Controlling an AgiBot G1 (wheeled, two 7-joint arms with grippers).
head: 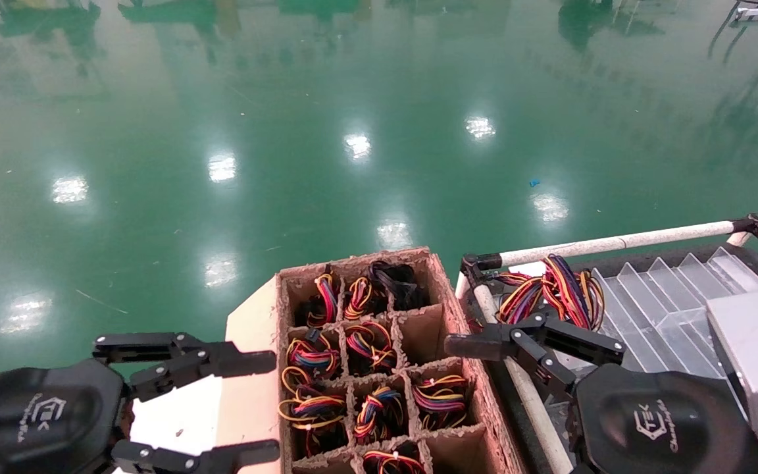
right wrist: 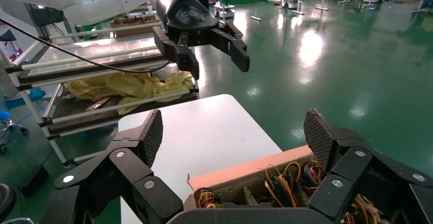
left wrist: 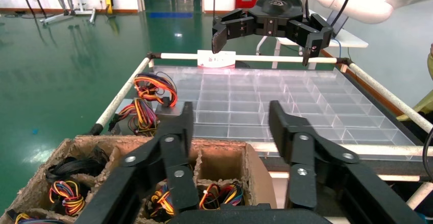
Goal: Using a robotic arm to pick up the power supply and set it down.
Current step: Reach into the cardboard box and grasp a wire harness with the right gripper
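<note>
A brown cardboard divider box (head: 461, 316) stands between my two arms. Most of its cells hold red-yellow-blue wire bundles. Its far right cell shows a bundle of all-black cables (head: 395, 280), seen also from the left wrist (left wrist: 69, 167). This may be a power supply, whose metal body is hidden down in the cell. My left gripper (head: 264, 408) (left wrist: 230, 132) hangs open at the box's left side, above the white table, with nothing in it. The right gripper (head: 484, 401) (right wrist: 235, 132) hangs open at the box's right side, above the cart rail, also with nothing in it.
A clear partitioned tray (head: 655, 309) (left wrist: 306, 106) lies on the railed cart (head: 616, 242) to the right. At the tray's near corner sits a grey unit with coloured wires (head: 550, 289) (left wrist: 153, 101). The white table (right wrist: 204, 132) lies to the left of the box, and green floor lies beyond.
</note>
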